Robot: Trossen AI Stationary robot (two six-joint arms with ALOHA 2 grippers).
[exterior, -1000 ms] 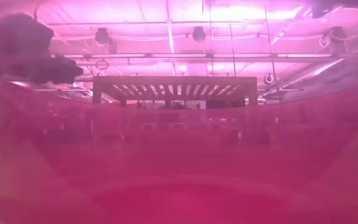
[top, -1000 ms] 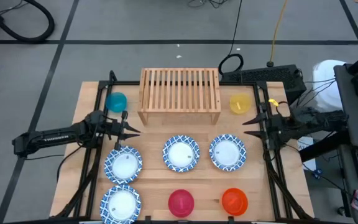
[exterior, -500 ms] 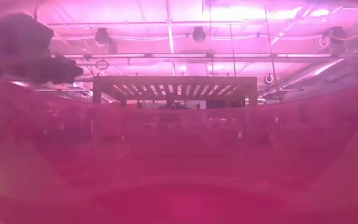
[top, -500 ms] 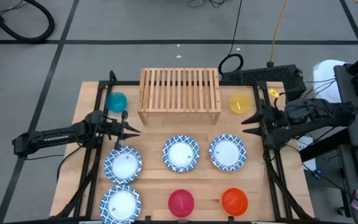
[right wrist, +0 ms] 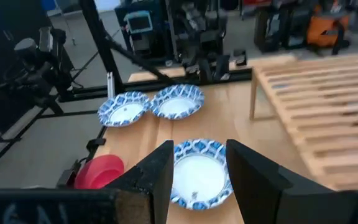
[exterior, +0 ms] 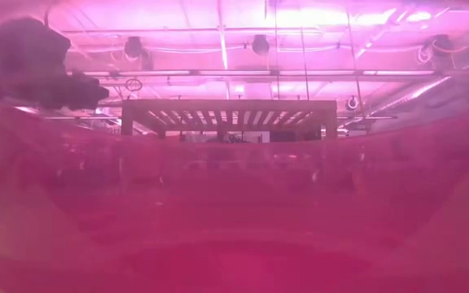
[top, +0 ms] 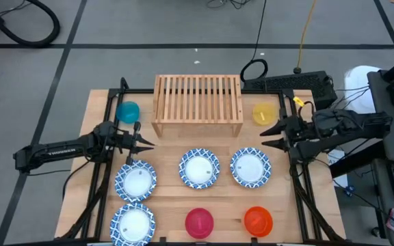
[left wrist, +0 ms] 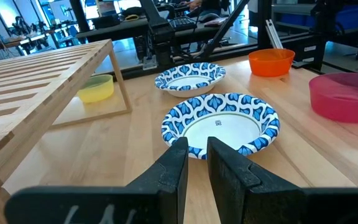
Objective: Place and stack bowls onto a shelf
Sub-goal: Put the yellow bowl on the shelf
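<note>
— What do the bowls and the rack look like?

— Four wide round dishes with blue-patterned rims and white centres lie on the pale wooden tabletop (top: 173, 198): two side by side in front of the low light-wood slatted shelf (top: 198, 104), namely the middle dish (top: 199, 169) and the right dish (top: 250, 167), and two on the left, one dish (top: 135, 181) behind the nearest dish (top: 133, 223). The small teal bowl (top: 127, 112) sits just left of the shelf, the small yellow bowl (top: 264, 114) just right of it. The red bowl (top: 199, 222) and orange bowl (top: 258, 220) stand at the near edge. Nothing rests on the shelf's slats.

— Anything different from a second ago?

— The right arm has reached further in over the table edge towards the yellow bowl and the right dish. The bowls and the left arm are where they were.

— And the grippers?

— The right gripper (top: 272, 135) hangs between the yellow bowl and the right dish, fingers partly open, empty. The left gripper (top: 144, 142) hovers beside the shelf's left leg, its fingers (left wrist: 174, 167) a narrow gap apart, holding nothing.
</note>
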